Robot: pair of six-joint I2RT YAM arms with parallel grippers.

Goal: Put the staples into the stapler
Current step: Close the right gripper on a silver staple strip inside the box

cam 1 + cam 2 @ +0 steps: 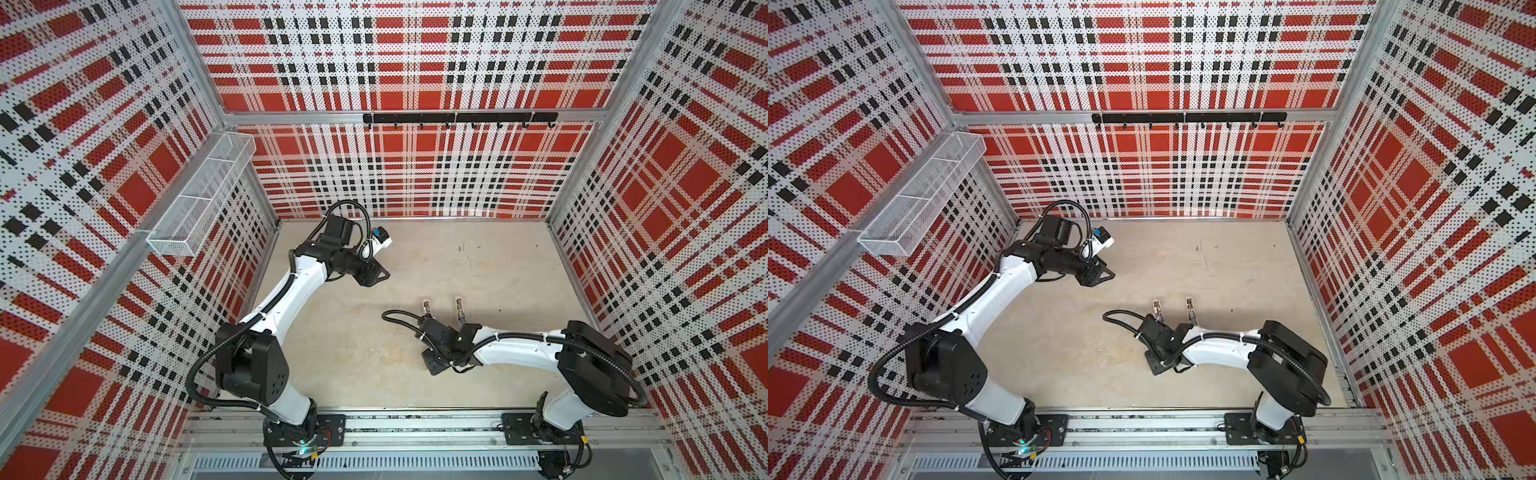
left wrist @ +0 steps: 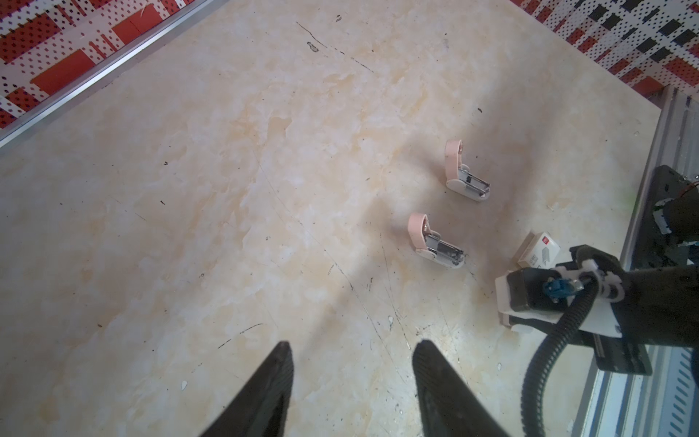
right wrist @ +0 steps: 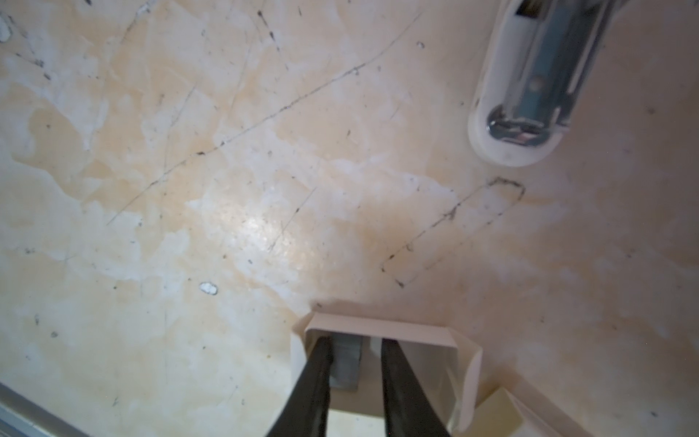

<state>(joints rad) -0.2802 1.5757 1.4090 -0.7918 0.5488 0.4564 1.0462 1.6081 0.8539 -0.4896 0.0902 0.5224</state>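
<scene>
Two pale pink staplers lie open on the table, lids raised and metal channels bare; in both top views they sit mid-table. In the right wrist view my right gripper reaches into a small white cardboard tray. A grey strip of staples lies between its fingers against one finger, with a gap to the other. One stapler's front end lies just beyond. The printed white sleeve rests beside the right wrist. My left gripper hovers open and empty over bare table.
A wire mesh basket hangs on the left wall and a black hook rail on the back wall. An aluminium rail carrying both arm bases runs along the front edge. Patterned walls close in three sides.
</scene>
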